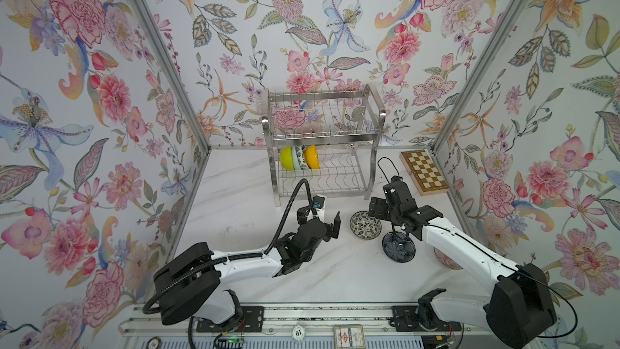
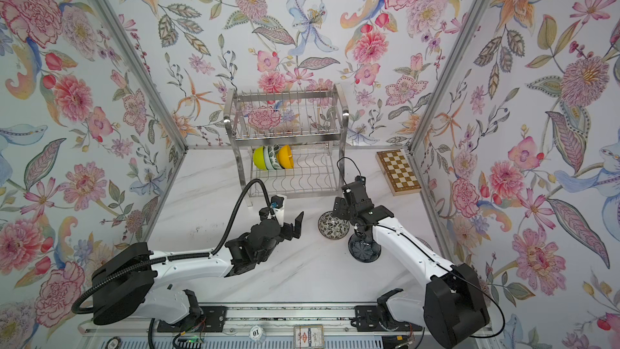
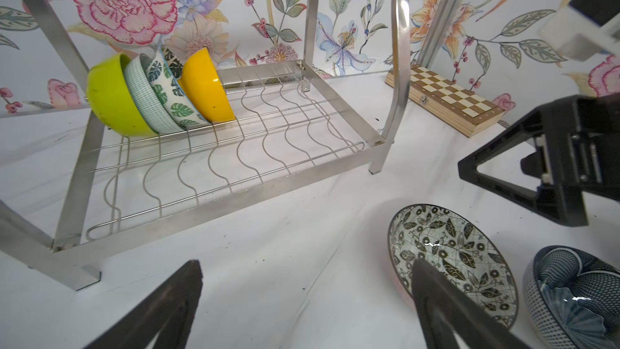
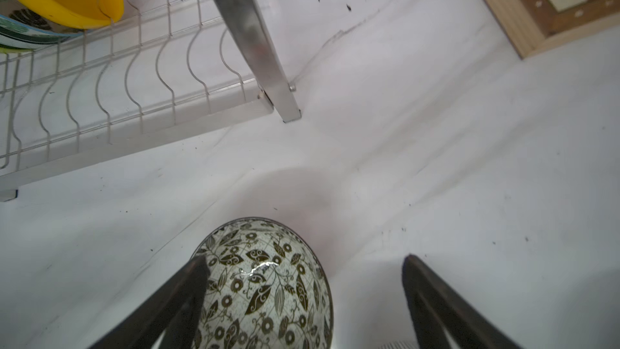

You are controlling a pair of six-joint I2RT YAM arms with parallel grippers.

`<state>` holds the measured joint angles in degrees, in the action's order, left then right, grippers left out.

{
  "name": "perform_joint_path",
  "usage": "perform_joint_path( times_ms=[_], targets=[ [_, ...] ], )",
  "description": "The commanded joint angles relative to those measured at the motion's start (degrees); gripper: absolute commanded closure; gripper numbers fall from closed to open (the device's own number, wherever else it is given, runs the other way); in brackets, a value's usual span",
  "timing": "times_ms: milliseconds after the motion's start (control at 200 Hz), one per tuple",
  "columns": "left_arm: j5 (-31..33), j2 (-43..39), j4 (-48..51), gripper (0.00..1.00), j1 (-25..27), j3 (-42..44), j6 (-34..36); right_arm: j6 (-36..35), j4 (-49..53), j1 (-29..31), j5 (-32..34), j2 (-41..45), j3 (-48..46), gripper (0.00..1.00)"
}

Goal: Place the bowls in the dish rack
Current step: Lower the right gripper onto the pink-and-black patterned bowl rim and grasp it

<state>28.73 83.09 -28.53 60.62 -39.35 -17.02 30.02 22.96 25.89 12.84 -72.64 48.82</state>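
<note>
Your right fingers (image 4: pixel 188 293) stand spread over the black-white floral bowl (image 4: pixel 268 283), one at its rim, on the desk (image 4: pixel 436 162) just before the dish rack (image 1: pixel 322 136). Your left fingers (image 3: pixel 171 300) gape empty to the left of that bowl. Four bowls (image 3: pixel 161 95) stand in the rack's lower tier.

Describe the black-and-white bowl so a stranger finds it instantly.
Start at the steel dish rack at the back of the table. Near its right front leg sit two bowls side by side. The patterned bowl is nearer the rack: white with black leaves, unlike the dark navy bowl.
</note>
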Motion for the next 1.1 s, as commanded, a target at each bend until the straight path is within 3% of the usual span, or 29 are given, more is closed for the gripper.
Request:
perform_joint_path(
  times_ms=[0, 410, 550, 841, 1091],
  targets=[
    [-0.9, 1.1, -1.8, 0.01, 1.0, -2.6, 0.1, 0.0, 3.7, -0.9, -4.4, -1.8, -0.9, 0.14],
    [-1.4, 2.0, 0.1, 0.01, 1.1, -3.1, -2.3, -0.3, -1.7, -4.1, -10.2, -7.3, -3.9, 0.44],
    [-0.6, 1.2, 0.8, 0.01, 1.1, -2.5, -2.6, -0.5, -2.7, -4.4, -10.6, -9.5, -4.1, 0.48],
    [0.7, 0.4, 1.5, 0.01, 1.2, -1.0, -4.1, -0.4, -6.2, -4.2, -12.1, -11.6, -5.1, 0.67],
    [1.1, 0.2, 2.6, 0.01, 1.2, -1.4, -4.3, -0.7, -7.1, -3.3, -11.8, -13.4, -4.4, 0.71]
  ],
)
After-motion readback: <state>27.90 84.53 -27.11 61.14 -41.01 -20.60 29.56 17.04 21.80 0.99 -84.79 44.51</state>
